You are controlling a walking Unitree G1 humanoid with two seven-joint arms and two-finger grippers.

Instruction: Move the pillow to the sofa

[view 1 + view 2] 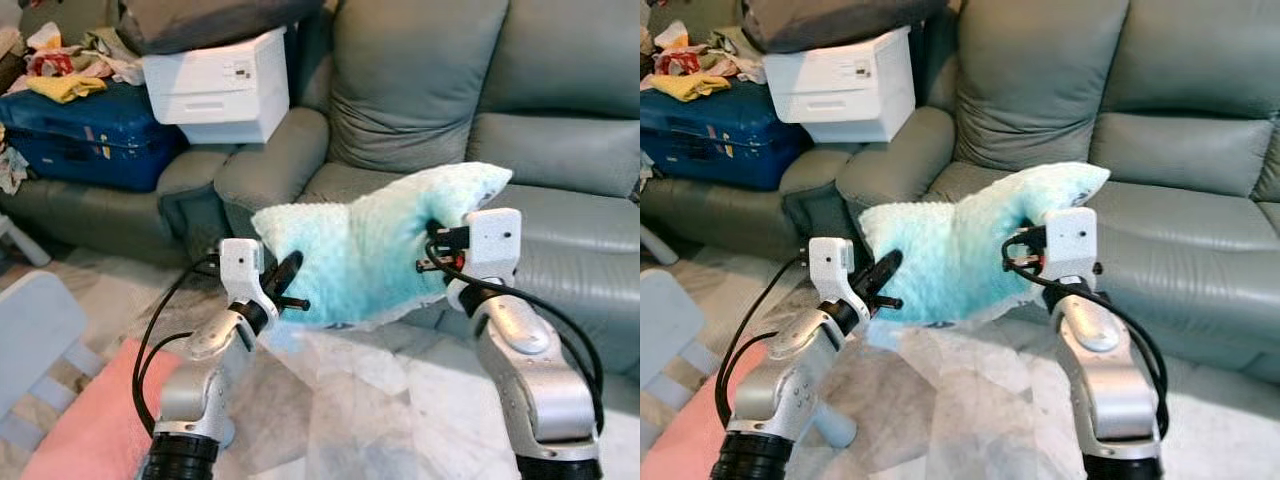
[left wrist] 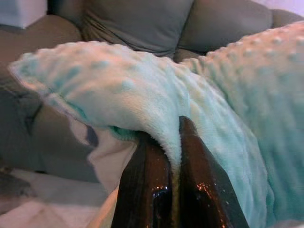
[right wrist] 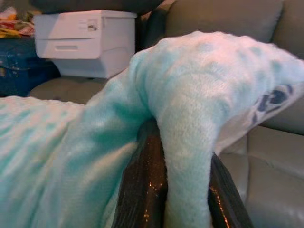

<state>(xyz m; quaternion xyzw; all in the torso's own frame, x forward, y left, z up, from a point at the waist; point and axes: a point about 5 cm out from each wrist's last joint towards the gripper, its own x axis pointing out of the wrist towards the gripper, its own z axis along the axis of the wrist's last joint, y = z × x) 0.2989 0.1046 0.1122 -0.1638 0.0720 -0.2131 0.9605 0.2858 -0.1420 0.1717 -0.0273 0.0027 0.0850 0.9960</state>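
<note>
Far left, a blue hard-shell suitcase (image 1: 85, 135) and a white plastic storage box (image 1: 220, 85) take up the end of the grey-green leather sofa (image 1: 560, 150); the seat further right is free, so that is the likely drop zone. The left gripper (image 1: 290, 285) has its jaws closed narrowly on a fold at the left edge of the fluffy, dimpled mint-green pillow (image 1: 370, 250); in the wrist view the plush is pinched between the two black fingers (image 2: 142, 185). The right gripper (image 1: 437, 250) clamps a thicker bunch of fabric near the pillow's upper right corner. Held at both ends, the pillow hangs clear of the marble floor (image 1: 400, 400), sagging between the jaws, just before the seat front.
</note>
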